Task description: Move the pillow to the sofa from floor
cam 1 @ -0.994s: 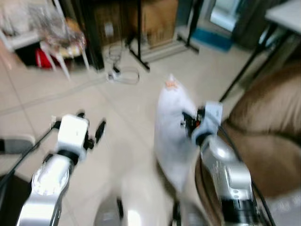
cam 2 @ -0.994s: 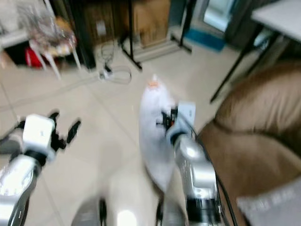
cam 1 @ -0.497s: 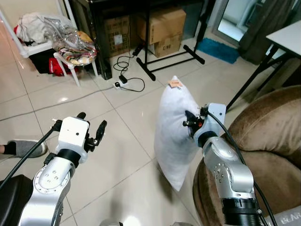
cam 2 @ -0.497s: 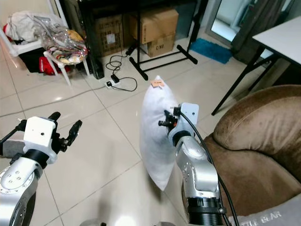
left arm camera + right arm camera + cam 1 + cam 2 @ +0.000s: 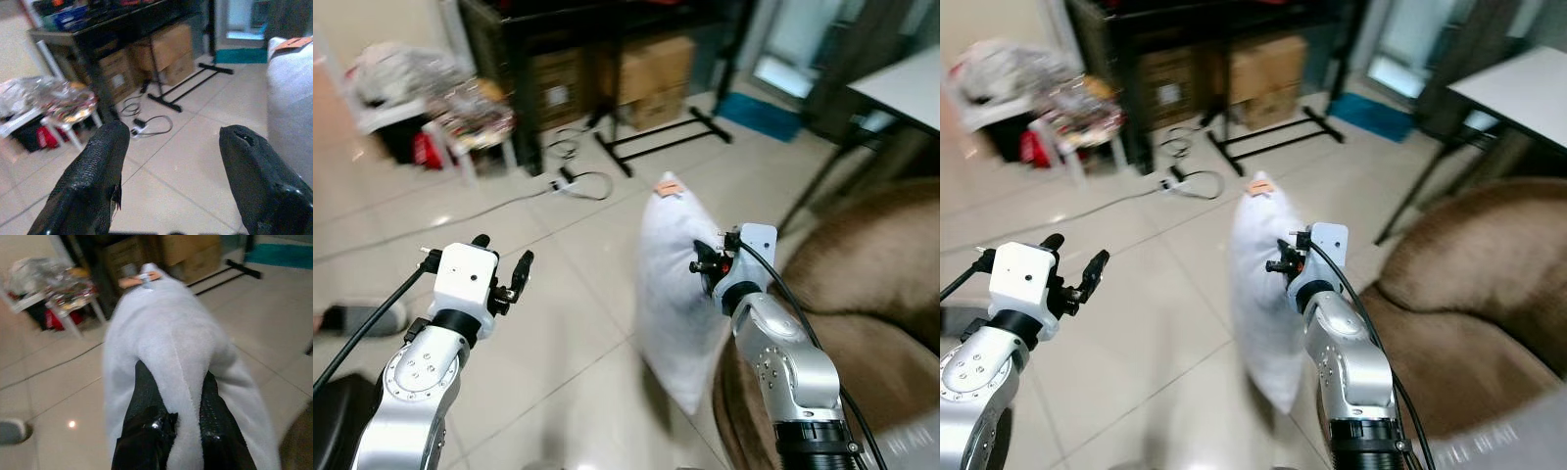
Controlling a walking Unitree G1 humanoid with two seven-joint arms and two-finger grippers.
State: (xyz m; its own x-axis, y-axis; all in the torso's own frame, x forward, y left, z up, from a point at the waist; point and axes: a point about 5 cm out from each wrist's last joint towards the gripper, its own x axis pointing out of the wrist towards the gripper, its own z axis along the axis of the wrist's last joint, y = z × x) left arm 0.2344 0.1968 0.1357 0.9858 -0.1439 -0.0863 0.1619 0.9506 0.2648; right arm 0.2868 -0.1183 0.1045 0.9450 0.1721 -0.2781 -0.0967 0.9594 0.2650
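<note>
Since half a second ago the right tool [image 5: 1285, 266] and its white pillow [image 5: 677, 294] have risen slightly; the camera view has shifted and blurred. The pillow hangs upright off the tiled floor [image 5: 558, 323], pinched along one edge between the right tool's fingers [image 5: 146, 401], just beside the brown sofa [image 5: 1469, 313]. The left tool [image 5: 501, 274] hovers well apart over bare floor, fingers spread wide.

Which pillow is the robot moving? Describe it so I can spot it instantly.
Start at the brown sofa on the robot's right. Just left of its arm, the right gripper pinches a white pillow hanging upright above the tiled floor. It alone carries an orange tag on top.
</note>
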